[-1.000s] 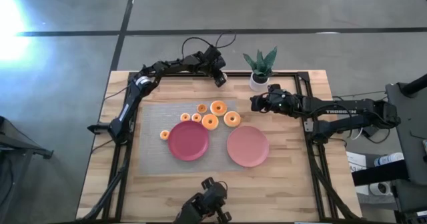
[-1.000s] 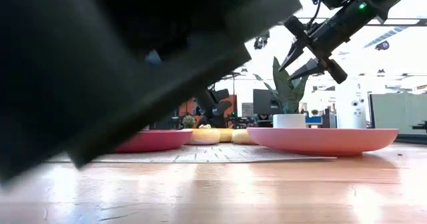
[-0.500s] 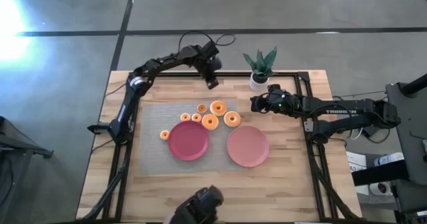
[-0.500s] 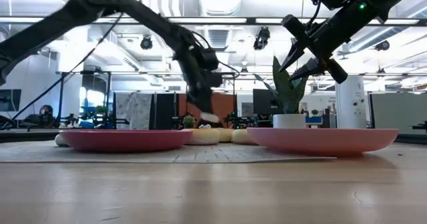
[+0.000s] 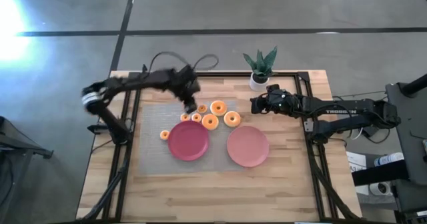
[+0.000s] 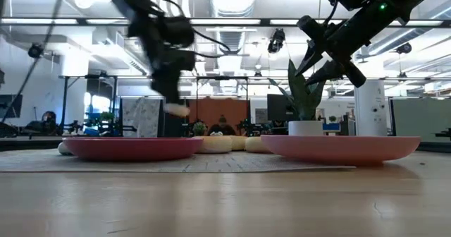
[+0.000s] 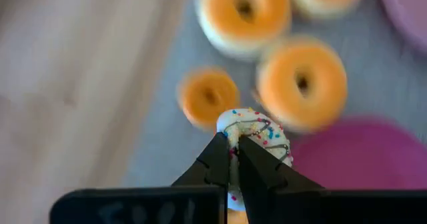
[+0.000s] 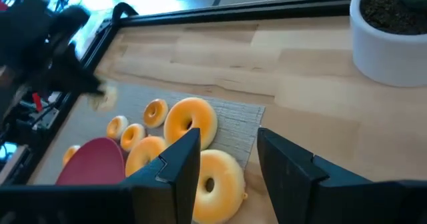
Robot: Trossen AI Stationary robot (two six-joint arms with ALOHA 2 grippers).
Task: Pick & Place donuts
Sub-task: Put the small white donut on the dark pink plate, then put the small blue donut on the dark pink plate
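Several orange-tan donuts (image 5: 218,107) lie flat on the grey mat beyond the magenta plate (image 5: 189,141) and the pink plate (image 5: 247,145); one lies apart (image 5: 164,135) at the magenta plate's left. My left gripper (image 5: 190,105) hangs over the left side of the cluster, shut on a small whitish sprinkled donut (image 7: 257,132). My right gripper (image 5: 255,104) waits open to the right of the cluster, above the table (image 6: 331,53). In the right wrist view its fingers (image 8: 230,164) stand apart over two large donuts (image 8: 213,177). My left gripper pinches the whitish donut by its rim (image 7: 233,141) between the two fingertips (image 7: 217,159), coming from above and slanting down. The ring pokes out past the fingertips. The low view shows it lifted clear (image 6: 177,111) of the mat and plates.
A potted plant in a white pot (image 5: 259,79) stands at the far edge, close to my right gripper. A black frame (image 5: 303,84) runs round the table. Bare wood (image 5: 200,191) lies on the near side of the plates.
My left arm has swung from the table's far edge toward the near-left and gone up, carrying the whitish donut to just above the left side of the cluster. A dark object at the near edge that blocked the low view has left the picture.
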